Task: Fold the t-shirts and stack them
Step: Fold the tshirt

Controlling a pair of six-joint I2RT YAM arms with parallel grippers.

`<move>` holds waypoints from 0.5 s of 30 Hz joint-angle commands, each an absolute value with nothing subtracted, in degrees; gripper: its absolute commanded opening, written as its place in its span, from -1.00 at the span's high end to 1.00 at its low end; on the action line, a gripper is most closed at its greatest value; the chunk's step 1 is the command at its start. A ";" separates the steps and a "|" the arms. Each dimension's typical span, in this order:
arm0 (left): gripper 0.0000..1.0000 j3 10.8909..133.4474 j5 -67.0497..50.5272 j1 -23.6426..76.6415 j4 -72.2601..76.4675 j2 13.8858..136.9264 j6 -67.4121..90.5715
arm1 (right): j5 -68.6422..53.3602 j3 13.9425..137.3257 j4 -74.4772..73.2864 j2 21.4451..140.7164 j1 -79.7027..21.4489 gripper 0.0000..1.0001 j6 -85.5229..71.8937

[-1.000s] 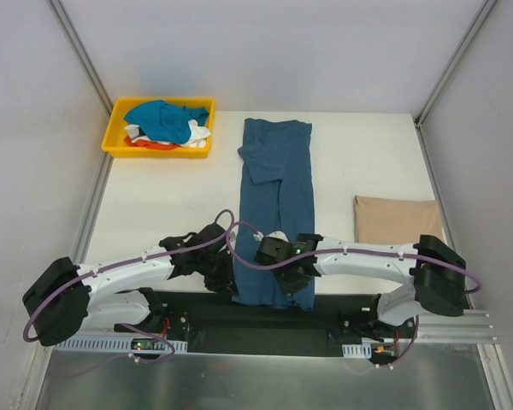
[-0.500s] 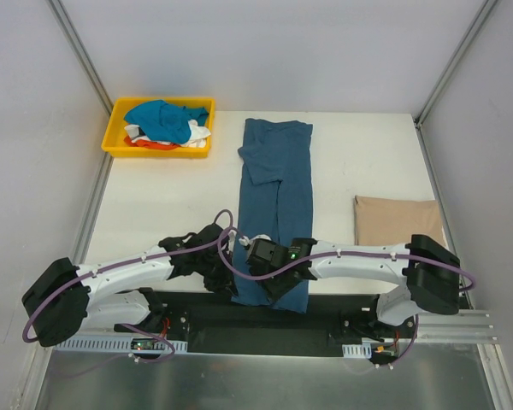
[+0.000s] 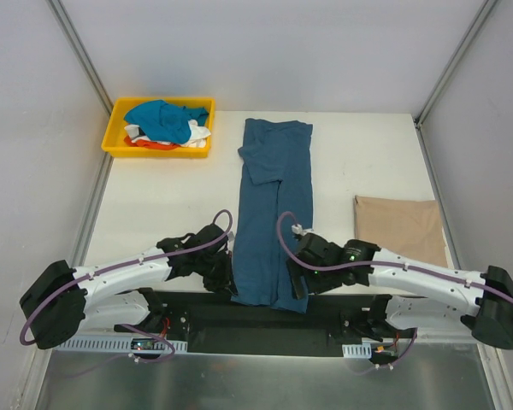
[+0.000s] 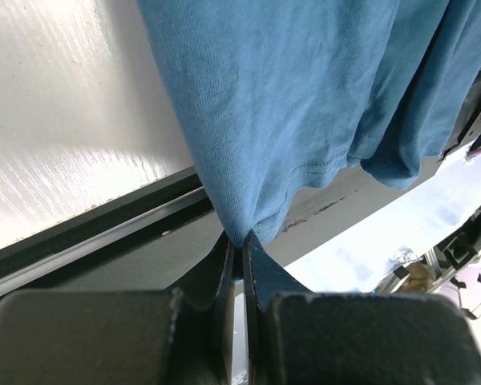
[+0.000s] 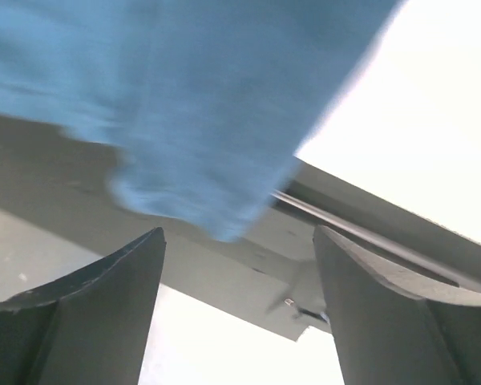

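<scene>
- So far, one tan t-shirt (image 3: 399, 224) lies folded at right.
- Centre, the dark teal t-shirt (image 3: 274, 205) is a long strip; my left gripper (image 4: 240, 245) pinches its near hem corner, and my right gripper (image 5: 236, 241) gapes empty beside it.
- Waiting unfolded in the yellow tray (image 3: 158, 155): bright blue, white and orange-red shirts (image 3: 167, 122).

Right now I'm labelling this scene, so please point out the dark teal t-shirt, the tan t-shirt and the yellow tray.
dark teal t-shirt (image 3: 278, 196): top view, middle of the long folded strip.
tan t-shirt (image 3: 398, 220): top view, centre of the folded cloth.
yellow tray (image 3: 115, 128): top view, bare left wall.
</scene>
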State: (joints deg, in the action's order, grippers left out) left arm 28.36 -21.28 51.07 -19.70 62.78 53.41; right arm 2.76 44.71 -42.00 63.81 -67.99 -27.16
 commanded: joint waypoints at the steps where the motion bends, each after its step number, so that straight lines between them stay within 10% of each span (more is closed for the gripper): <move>1: 1.00 28.21 -20.39 51.59 -19.78 62.31 53.35 | -2.54 36.32 -42.99 57.24 -63.55 -0.49 -35.06; 15: 1.00 28.56 -20.65 51.50 -19.78 62.67 53.35 | -15.55 29.97 -23.83 65.73 -61.35 0.09 -36.48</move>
State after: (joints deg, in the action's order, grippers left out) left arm 28.36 -20.84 51.07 -19.73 62.78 53.41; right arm -9.85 30.26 -31.46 62.83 -61.49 -35.79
